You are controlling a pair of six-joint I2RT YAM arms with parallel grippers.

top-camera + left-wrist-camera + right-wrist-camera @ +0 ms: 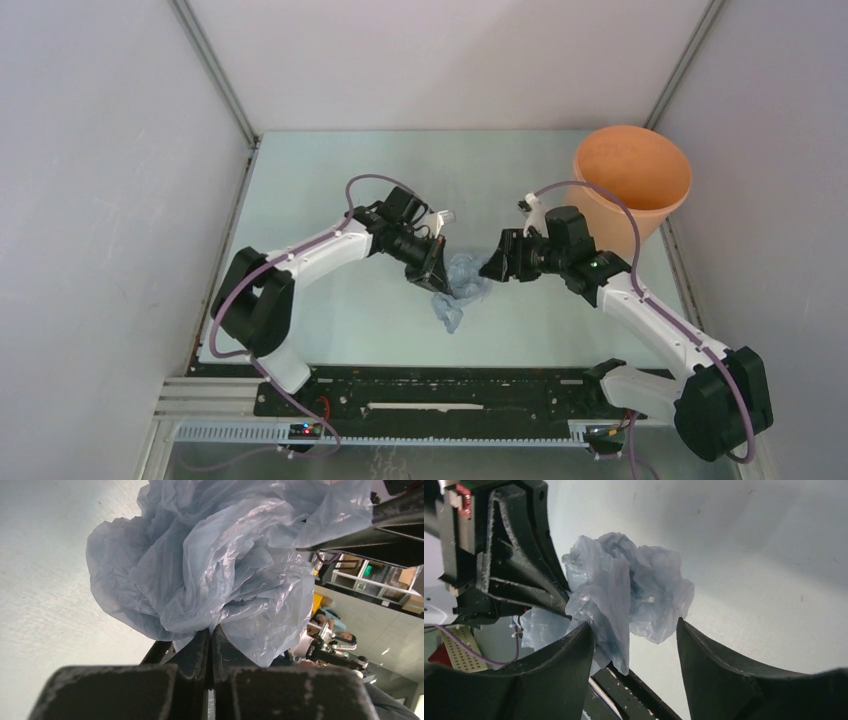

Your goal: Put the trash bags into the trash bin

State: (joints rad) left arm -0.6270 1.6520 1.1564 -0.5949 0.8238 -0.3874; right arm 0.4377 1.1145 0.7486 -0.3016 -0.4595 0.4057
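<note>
The crumpled trash bag (462, 284) is gripped near the middle of the surface (330, 200) by the left hand (437, 276), closed tight on the film. The right hand (492, 268) is held wide, just beside the bag. The trash bin (632, 180) is seen upright at the far right corner, well apart.

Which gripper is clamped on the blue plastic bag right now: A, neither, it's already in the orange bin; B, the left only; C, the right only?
B: the left gripper is shut on the trash bag, while the right gripper is open beside it, away from the trash bin.
</note>
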